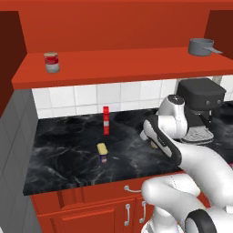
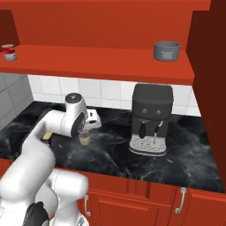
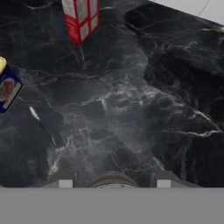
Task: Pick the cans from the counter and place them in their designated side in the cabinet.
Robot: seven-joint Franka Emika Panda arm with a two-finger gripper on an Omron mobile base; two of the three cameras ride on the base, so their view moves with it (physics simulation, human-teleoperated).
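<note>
Round can (image 2: pixel 84 137): upright on surface (image 1: pixel 68 150), directly beneath end effector (image 3: pixel 113 183); whether its fingers pinched it could not be told. Rectangular tin (image 1: pixel 102 152): lay left, well apart.

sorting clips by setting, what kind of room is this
A rendered home kitchen, most likely: a glossy black marble counter over red drawers, a black coffee machine against white wall tiles, and a grey saucepan on the red cabinet shelf.

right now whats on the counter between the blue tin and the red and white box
Nothing: in the left base view, only bare black counter separates the blue tin from the red and white box standing behind it.
</note>
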